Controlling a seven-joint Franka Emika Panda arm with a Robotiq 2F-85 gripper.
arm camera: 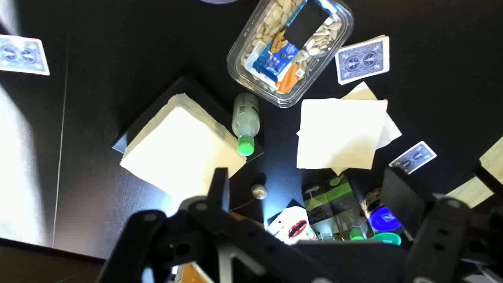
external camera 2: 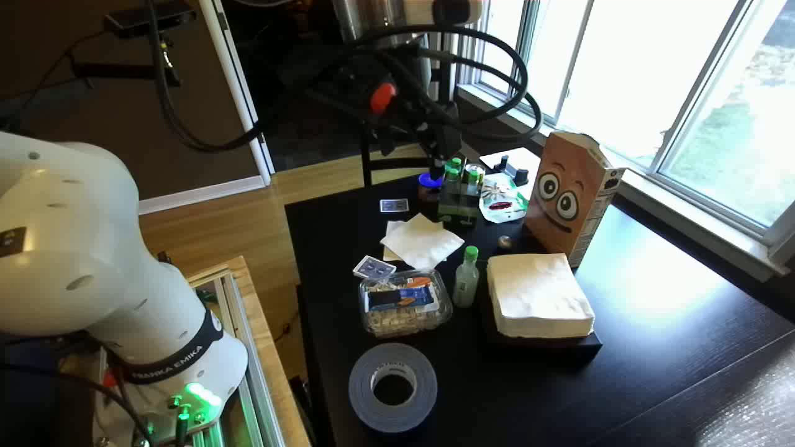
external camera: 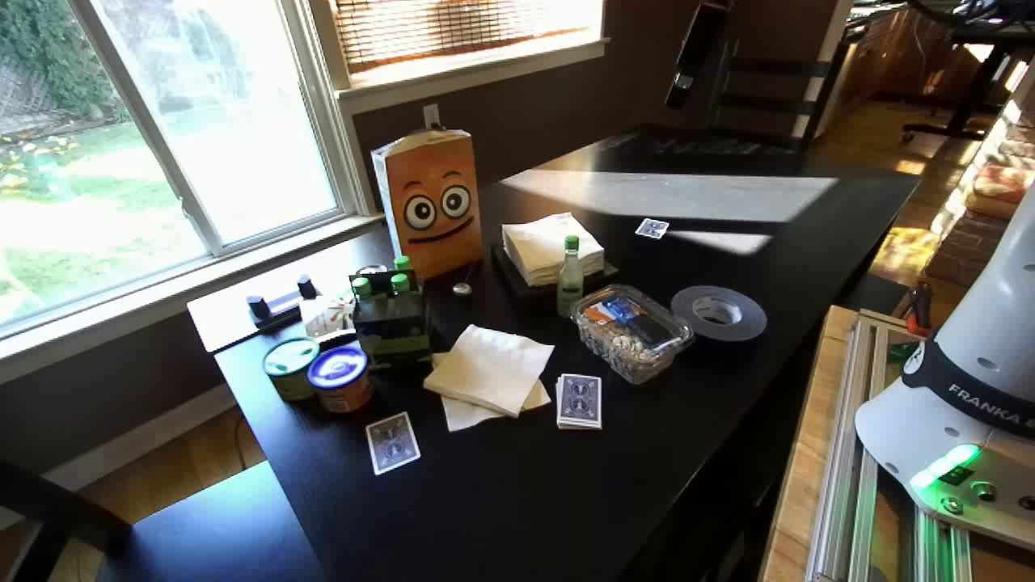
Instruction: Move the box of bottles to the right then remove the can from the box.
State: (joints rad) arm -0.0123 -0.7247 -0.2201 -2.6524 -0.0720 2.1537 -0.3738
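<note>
We see the dark box of bottles [external camera: 394, 327], green-capped, upright just beside the loose napkins [external camera: 489, 368]. Its silver-topped can [external camera 2: 476, 168] stands on the side away from the napkins.

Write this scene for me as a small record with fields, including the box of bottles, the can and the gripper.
box of bottles: on the table, three green caps visible
can: metallic top seen among those caps; apparently inside the box
gripper: open, holding nothing, above the table
loose bottle: upright, beside the napkin stack
neighbours of the box: blue-lidded tub, green-lidded tub
</note>
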